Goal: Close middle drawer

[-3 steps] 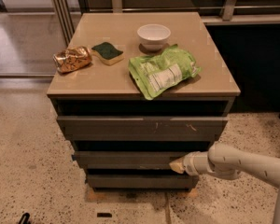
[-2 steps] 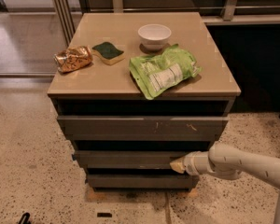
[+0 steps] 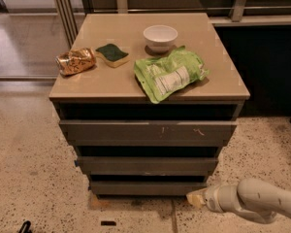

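The middle drawer (image 3: 145, 165) is the plain grey-brown front between the wider scratched top drawer (image 3: 145, 130) and the narrower bottom drawer (image 3: 145, 187). Its front stands a little behind the top front and a little ahead of the bottom one. My gripper (image 3: 196, 197) is in front of the cabinet's right side, at about the middle drawer's height. It is clear of the middle drawer and does not touch it. My pale arm (image 3: 262, 205) runs off to the lower right.
On the cabinet top (image 3: 87, 81) lie a white bowl (image 3: 160, 36), a green bag (image 3: 169, 74), a green sponge (image 3: 112, 54) and a crumpled copper-coloured can (image 3: 75, 61). A speckled floor (image 3: 29, 178) surrounds the cabinet. A dark wall (image 3: 271, 67) stands to the right.
My gripper has moved back from the right end of the middle drawer's front, staying at about the same height. The things on top have not moved.
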Motion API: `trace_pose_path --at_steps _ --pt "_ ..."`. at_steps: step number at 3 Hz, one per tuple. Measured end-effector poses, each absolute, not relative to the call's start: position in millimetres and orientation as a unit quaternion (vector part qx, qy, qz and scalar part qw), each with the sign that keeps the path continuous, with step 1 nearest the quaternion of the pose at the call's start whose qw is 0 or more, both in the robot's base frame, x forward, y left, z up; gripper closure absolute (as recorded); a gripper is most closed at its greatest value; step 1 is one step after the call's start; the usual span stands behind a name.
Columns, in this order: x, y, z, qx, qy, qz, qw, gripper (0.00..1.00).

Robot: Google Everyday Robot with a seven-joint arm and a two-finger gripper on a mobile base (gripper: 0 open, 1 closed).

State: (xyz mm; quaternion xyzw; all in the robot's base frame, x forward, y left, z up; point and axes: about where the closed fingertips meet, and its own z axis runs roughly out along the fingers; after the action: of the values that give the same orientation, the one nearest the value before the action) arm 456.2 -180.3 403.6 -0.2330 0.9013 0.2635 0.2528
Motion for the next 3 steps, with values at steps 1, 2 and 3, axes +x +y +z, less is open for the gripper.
trace_pose_path --at_steps 1,2,3 --pt "440.2 -185.1 401.9 -0.223 0.904 0.266 0.249 0.85" --pt "440.2 -185.1 401.9 -0.223 0.904 0.266 0.249 0.61" --pt "440.2 -185.0 401.9 -0.223 0.904 0.266 0.249 0.38"
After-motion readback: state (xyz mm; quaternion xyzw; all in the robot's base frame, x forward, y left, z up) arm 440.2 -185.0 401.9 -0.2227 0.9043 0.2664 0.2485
